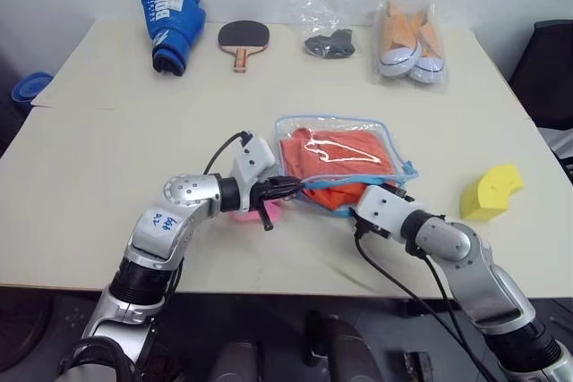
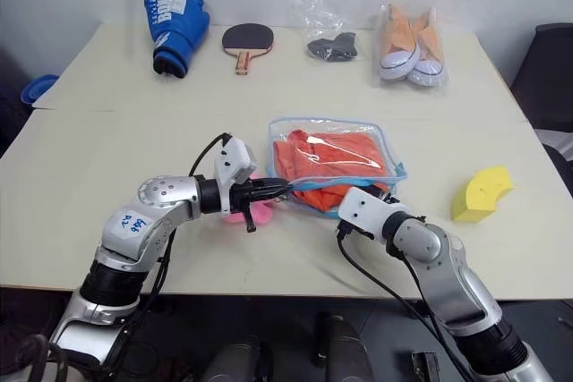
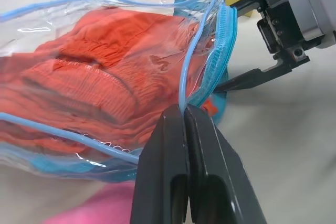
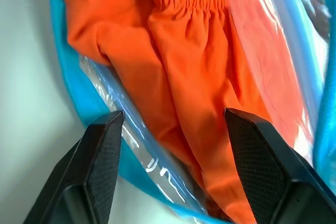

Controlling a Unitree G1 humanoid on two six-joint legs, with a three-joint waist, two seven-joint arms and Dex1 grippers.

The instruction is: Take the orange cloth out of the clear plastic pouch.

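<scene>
Around the middle of the pale table (image 1: 89, 176), the left gripper (image 3: 184, 124) pinches the light blue zipper rim of the clear plastic pouch (image 1: 394, 145), while the right gripper (image 4: 173, 124) stands spread at its open mouth. The bright orange cloth (image 1: 336, 163) lies folded inside the pouch, mid-table. To the right lies a yellow foam wedge (image 1: 491, 192), and beyond lie bagged orange-and-white sneakers (image 1: 410, 42).

The pink thing (image 1: 249, 213) on the table is mostly hidden behind the left gripper (image 1: 288, 184), so what it is stays unclear. The near edge of the clear plastic pouch (image 1: 394, 160) disappears behind the right gripper (image 4: 173, 121), and the orange cloth (image 4: 178, 56) runs off the right wrist view at the top and bottom. At the far end, the black item (image 1: 329, 43) in its thin bag is too small to name. A blue object (image 1: 29, 87) is near the left edge.
</scene>
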